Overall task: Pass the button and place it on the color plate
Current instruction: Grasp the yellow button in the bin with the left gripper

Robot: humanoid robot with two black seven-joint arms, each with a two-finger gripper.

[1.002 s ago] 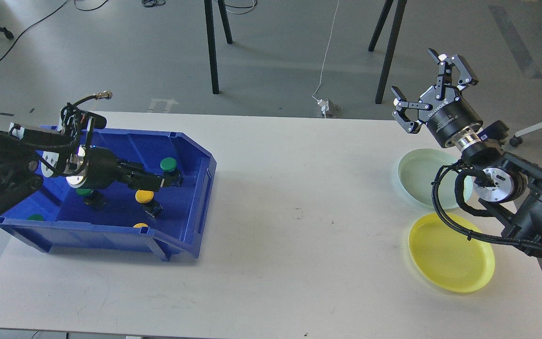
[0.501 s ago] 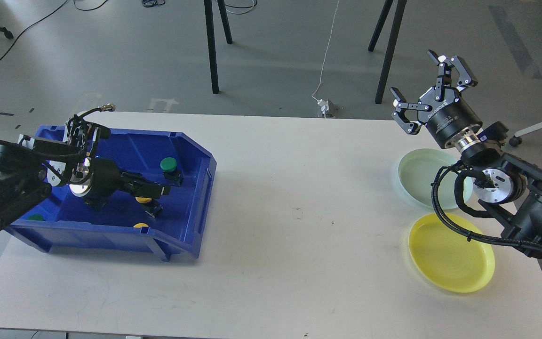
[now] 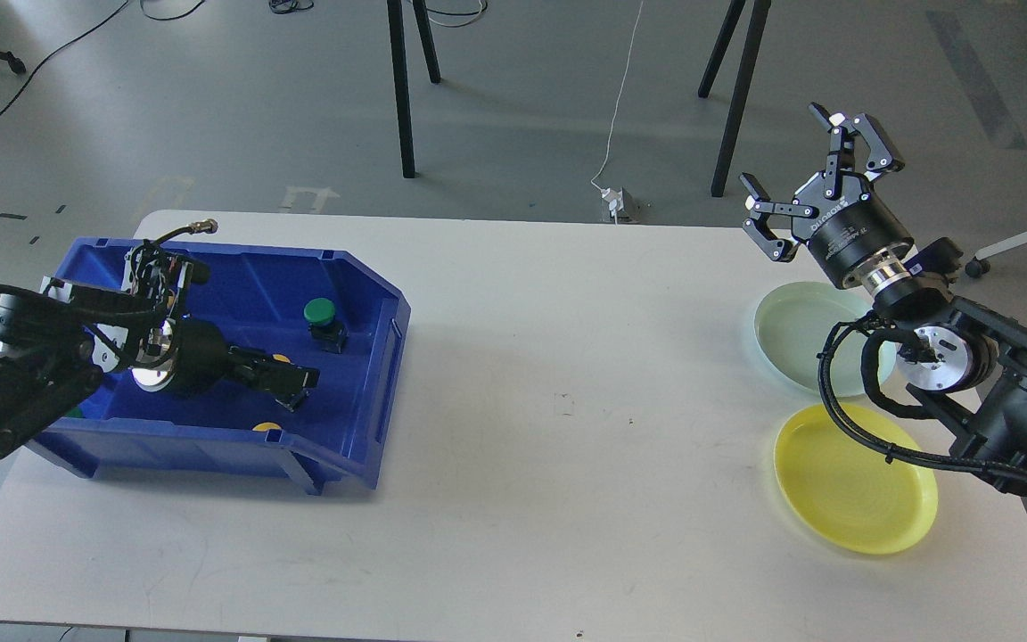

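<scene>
A blue bin [image 3: 362, 392] on the table's left holds several buttons. A green button [image 3: 319, 311] stands near the bin's right wall. A yellow button [image 3: 281, 359] is almost covered by my left gripper [image 3: 295, 383], which reaches low into the bin right over it; its dark fingers cannot be told apart. Another yellow button [image 3: 267, 427] peeks over the bin's front wall. My right gripper [image 3: 821, 169] is open and empty, raised above the far right of the table. Below it lie a pale green plate [image 3: 794, 334] and a yellow plate [image 3: 852, 490].
The white table [image 3: 567, 446] has bare surface between the bin and the plates. My right arm [image 3: 995, 374] crosses over the near edge of the green plate. Black stand legs [image 3: 402, 89] and a cable stand on the floor behind the table.
My left gripper has drawn back from the green button and dropped lower onto the yellow button in the bin. The right gripper has barely shifted.
</scene>
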